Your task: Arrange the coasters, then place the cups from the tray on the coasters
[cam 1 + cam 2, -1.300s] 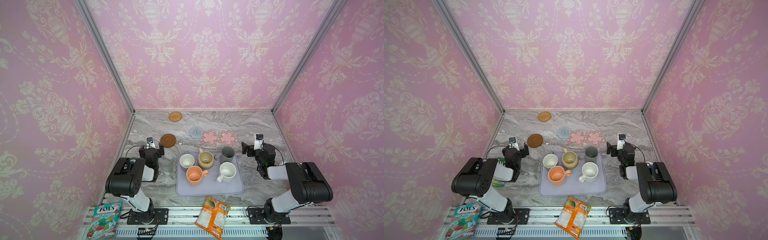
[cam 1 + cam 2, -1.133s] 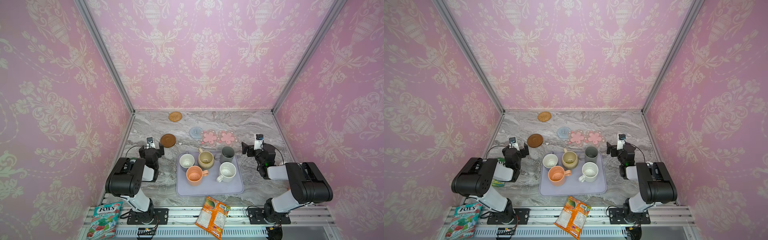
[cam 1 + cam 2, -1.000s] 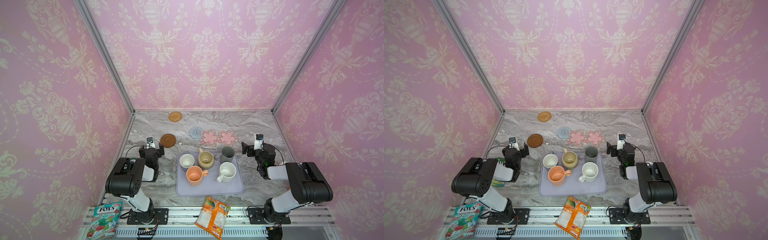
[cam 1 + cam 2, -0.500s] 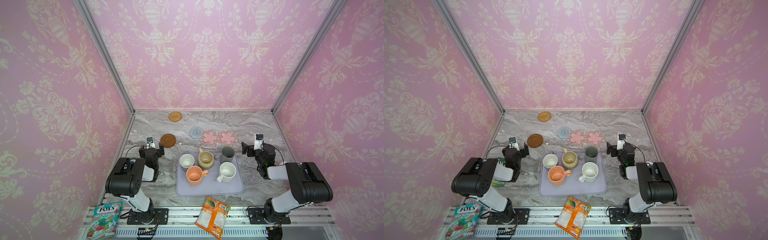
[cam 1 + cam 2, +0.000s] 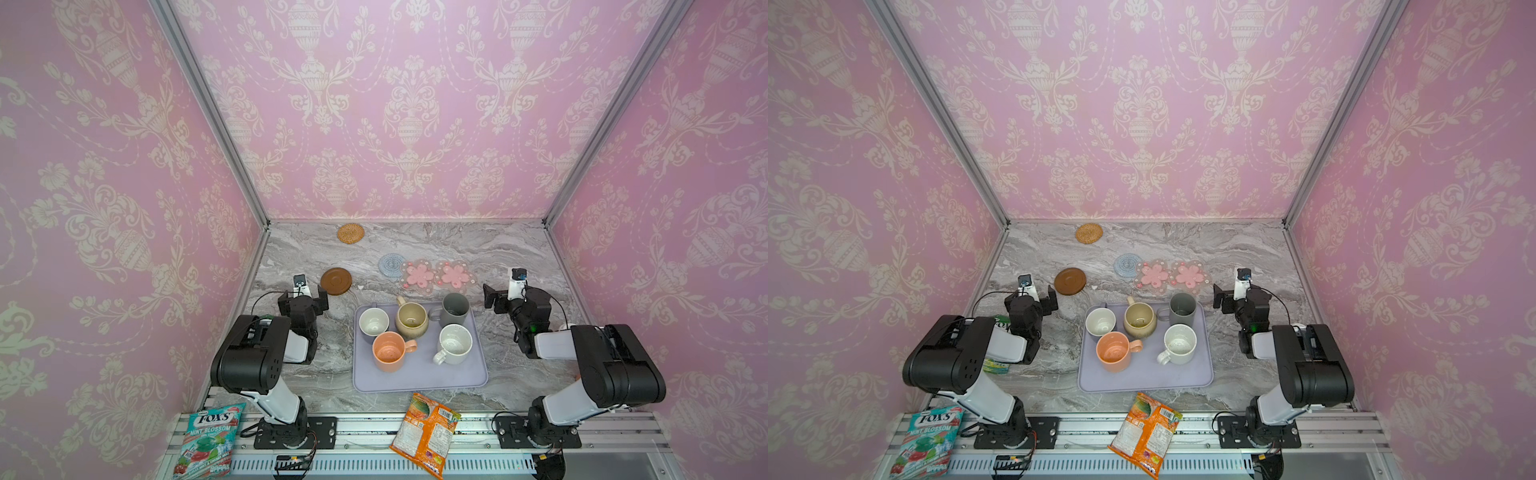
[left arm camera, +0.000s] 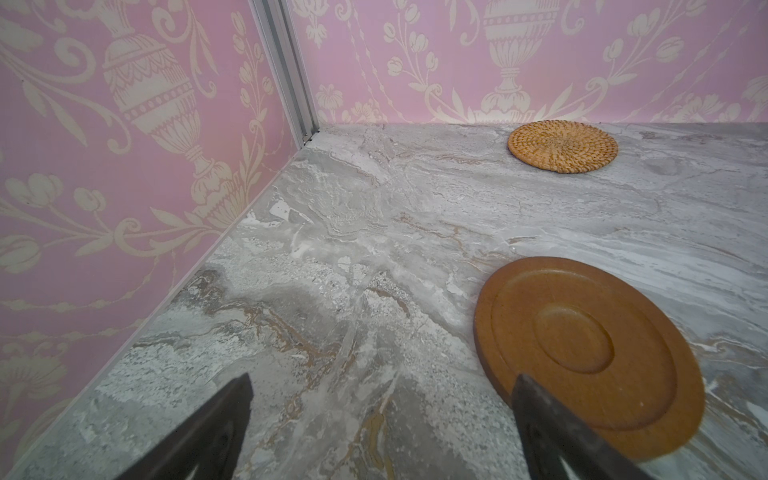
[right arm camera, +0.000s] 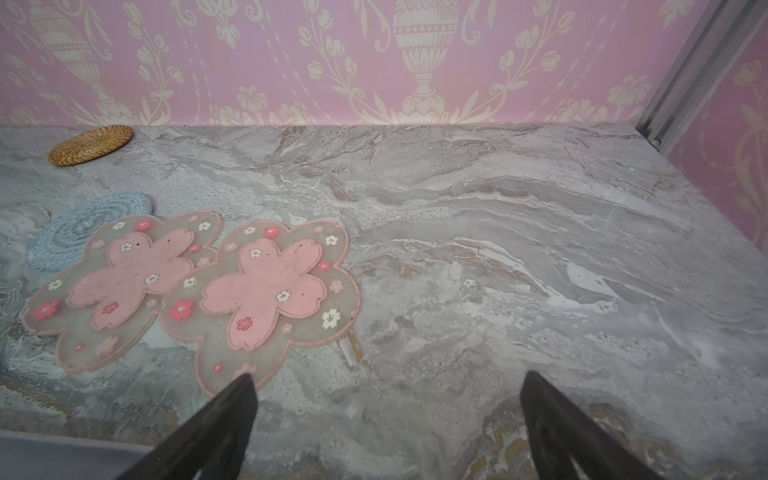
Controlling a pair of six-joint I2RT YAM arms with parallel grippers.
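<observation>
Five cups stand on the lavender tray (image 5: 419, 376): lavender (image 5: 373, 322), beige-olive (image 5: 411, 319), dark grey (image 5: 455, 309), white (image 5: 455, 343) and peach (image 5: 389, 352). Behind the tray lie the coasters: rattan (image 5: 350, 233), brown wooden (image 5: 336, 281), blue-grey lacy (image 5: 391, 264) and two overlapping pink-flower ones (image 5: 419, 274) (image 5: 455, 274). My left gripper (image 5: 304, 296) is open and empty, low beside the brown coaster (image 6: 582, 345). My right gripper (image 5: 512, 297) is open and empty, right of the flower coasters (image 7: 257, 291).
A mint sweets bag (image 5: 208, 440) and an orange snack packet (image 5: 426, 432) lie on the front rail. A green packet (image 5: 1000, 324) shows under the left arm. Pink walls close in the marble table (image 5: 498, 249) on three sides.
</observation>
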